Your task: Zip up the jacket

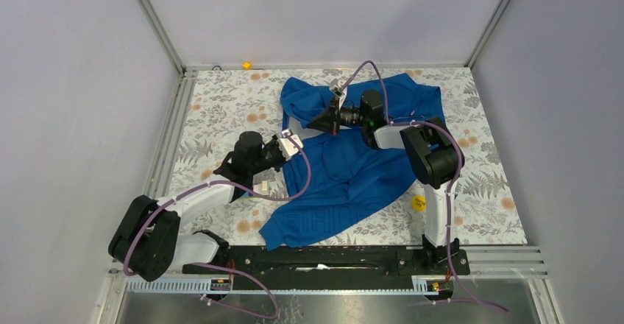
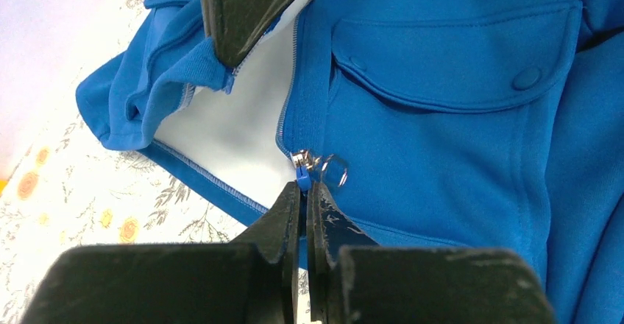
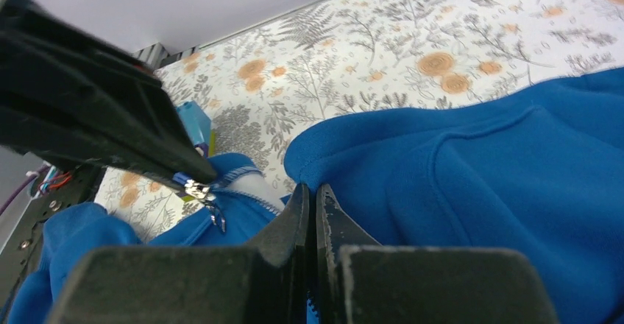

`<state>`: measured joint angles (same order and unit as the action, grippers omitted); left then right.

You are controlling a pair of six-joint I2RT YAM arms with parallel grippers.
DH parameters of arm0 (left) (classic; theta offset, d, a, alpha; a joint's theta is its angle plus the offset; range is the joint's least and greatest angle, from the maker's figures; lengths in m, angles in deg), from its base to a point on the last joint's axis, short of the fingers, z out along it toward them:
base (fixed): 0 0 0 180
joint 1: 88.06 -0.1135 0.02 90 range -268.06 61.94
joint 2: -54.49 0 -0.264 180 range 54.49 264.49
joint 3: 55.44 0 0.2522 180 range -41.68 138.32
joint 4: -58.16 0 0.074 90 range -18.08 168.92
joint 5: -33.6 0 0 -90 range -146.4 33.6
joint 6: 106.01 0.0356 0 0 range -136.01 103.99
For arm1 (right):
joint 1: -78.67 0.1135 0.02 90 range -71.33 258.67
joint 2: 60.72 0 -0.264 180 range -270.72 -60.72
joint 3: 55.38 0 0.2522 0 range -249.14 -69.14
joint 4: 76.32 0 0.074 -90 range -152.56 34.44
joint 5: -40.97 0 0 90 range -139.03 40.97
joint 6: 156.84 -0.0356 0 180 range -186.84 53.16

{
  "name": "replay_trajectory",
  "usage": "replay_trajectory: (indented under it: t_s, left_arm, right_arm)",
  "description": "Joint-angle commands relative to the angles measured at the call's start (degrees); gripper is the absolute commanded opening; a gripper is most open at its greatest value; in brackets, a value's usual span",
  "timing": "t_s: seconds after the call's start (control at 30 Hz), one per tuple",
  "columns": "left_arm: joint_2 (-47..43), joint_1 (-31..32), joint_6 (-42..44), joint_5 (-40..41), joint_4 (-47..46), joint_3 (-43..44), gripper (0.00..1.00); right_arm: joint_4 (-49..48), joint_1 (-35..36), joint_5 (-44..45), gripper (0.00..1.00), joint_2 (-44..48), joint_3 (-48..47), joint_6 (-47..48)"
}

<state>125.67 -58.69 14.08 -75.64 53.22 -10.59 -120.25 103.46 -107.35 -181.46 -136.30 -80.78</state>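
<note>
The fingers of my left gripper (image 2: 303,190) are pressed together with no gap. Their tips pinch the front of the jacket (image 1: 353,180) right under the zipper slider (image 2: 307,160), and a small blue tab goes in between them. The slider is silvery, with a shiny ring touching it on the pocket side.

Beyond the slider the 2 zipper edges stand apart, and the white lining (image 2: 228,129) shows between them. My right gripper (image 3: 309,195) is also closed tight. It bites the blue edge of this open part, farther along the zipper from the slider.

On the other side of the slider I see 1 chest pocket (image 2: 449,51) with a round snap button on its flap.

Around the slider the jacket lies crumpled on the flowered table cover (image 1: 221,110). Its hem points to the left. From the slider, 1 small yellow disc (image 1: 418,203) lies past the jacket body, near the right arm.
</note>
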Motion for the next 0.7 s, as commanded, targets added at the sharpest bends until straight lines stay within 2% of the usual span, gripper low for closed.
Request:
replay_trajectory:
  t_s: [0.0,0.1,0.2,0.37,0.67]
  left_arm:
    - [1.77,-3.93,-4.48,-8.76,-7.13,-0.69,0.00]
    - [3.23,-7.40,-7.25,-15.67,-8.46,0.02,0.00]
    - [4.25,-8.69,-7.44,-19.19,-7.64,0.37,0.00]
    - [6.26,-11.30,-10.40,-25.44,-10.60,1.23,0.00]
    - [7.42,-12.21,-11.02,-29.92,-12.11,1.70,0.00]
  right_arm:
    - [-11.17,-0.01,-7.80,0.00,3.69,1.77,-0.54]
    - [-13.66,-0.01,-7.32,0.00,3.72,2.97,-0.74]
    - [-16.92,0.09,-9.61,0.00,2.32,2.10,-2.87]
    - [-36.37,0.12,-13.65,0.00,-2.83,0.40,-17.01]
    - [-36.14,1.00,-16.06,0.00,-2.93,1.85,-12.76]
